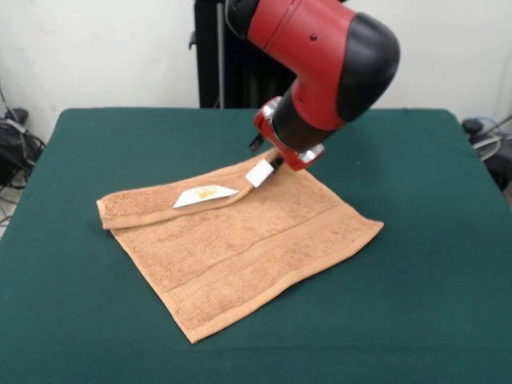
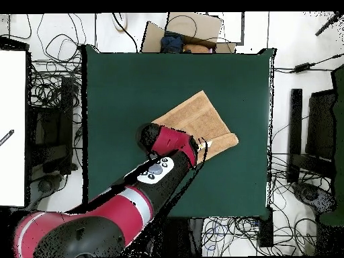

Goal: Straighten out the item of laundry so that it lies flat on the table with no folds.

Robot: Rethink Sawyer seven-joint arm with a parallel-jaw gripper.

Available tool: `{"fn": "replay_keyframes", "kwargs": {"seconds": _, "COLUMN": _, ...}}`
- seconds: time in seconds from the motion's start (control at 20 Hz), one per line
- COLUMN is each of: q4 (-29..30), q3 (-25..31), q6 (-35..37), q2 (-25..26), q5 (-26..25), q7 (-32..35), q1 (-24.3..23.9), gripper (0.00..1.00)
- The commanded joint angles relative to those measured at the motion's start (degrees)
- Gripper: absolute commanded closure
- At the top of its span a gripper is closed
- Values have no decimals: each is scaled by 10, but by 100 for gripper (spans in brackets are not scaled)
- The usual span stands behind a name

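Jaws are hidden under the red arm's (image 1: 320,56) wrist — I cannot tell if they grip anything. They sit at the towel's (image 1: 240,248) far edge, by a white tag (image 1: 205,195). That edge is folded over — the rest lies flat on the green surface (image 1: 432,304).

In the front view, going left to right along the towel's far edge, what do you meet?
Folded-over corner of the towel → white tag → gripper → bare table.
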Motion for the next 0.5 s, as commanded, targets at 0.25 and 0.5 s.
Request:
{"fn": "replay_keyframes", "kwargs": {"seconds": 0.25, "q4": -23, "q3": 41, "q6": 20, "q2": 13, "q5": 12, "q7": 146, "q1": 7, "gripper": 100}}
{"fn": "replay_keyframes", "kwargs": {"seconds": 0.5, "q4": -20, "q3": 46, "q6": 19, "q2": 10, "q5": 14, "q7": 142, "q1": 4, "gripper": 100}}
